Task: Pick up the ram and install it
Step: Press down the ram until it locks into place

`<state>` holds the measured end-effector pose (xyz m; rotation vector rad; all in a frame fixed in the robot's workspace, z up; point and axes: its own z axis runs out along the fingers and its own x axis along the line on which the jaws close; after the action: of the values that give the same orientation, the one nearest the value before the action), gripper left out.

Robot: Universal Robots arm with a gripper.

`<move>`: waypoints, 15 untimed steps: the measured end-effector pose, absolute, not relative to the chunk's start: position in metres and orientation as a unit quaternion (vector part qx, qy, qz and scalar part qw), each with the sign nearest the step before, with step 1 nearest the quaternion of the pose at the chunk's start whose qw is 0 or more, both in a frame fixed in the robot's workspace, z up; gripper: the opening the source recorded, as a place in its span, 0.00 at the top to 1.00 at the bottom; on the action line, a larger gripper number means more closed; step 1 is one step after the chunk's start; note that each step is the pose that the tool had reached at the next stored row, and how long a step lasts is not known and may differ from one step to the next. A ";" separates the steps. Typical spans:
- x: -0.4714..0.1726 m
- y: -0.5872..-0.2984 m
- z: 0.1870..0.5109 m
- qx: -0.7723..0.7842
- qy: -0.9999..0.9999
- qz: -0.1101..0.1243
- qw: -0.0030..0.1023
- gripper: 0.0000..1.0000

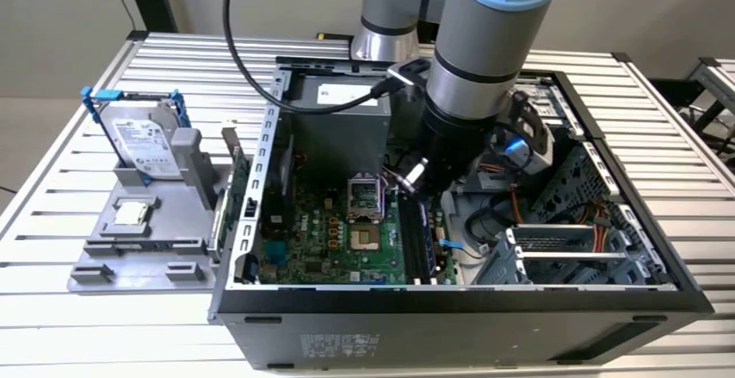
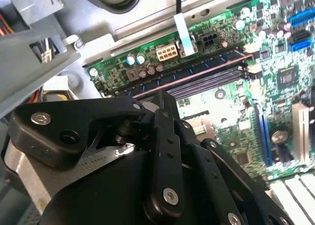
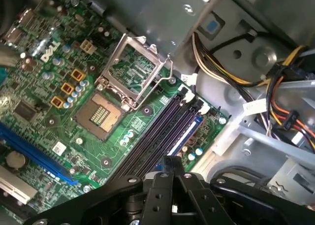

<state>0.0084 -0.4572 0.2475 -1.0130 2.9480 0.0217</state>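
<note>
Tool (image 1: 410, 177) sat low inside the case over the memory slots (image 3: 167, 129); couldn't tell whether it was open or gripping. Ram wasn't identifiable; a dark strip lay along the slots (image 2: 197, 75). Judgement: keep the stick square to the slot, press evenly. Exterior view added the hard drive (image 1: 144, 141) on its stand.

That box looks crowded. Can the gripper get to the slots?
Probably yes. The gripper sits inside the open case just above the slots, with nothing between them in the first wrist view. The cables lie apart from the slots.
</note>
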 end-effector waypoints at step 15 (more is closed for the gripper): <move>0.008 -0.457 0.247 -0.448 0.894 0.008 0.014 1.00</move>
<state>0.0084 -0.4573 0.2468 -1.3958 2.7842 0.0237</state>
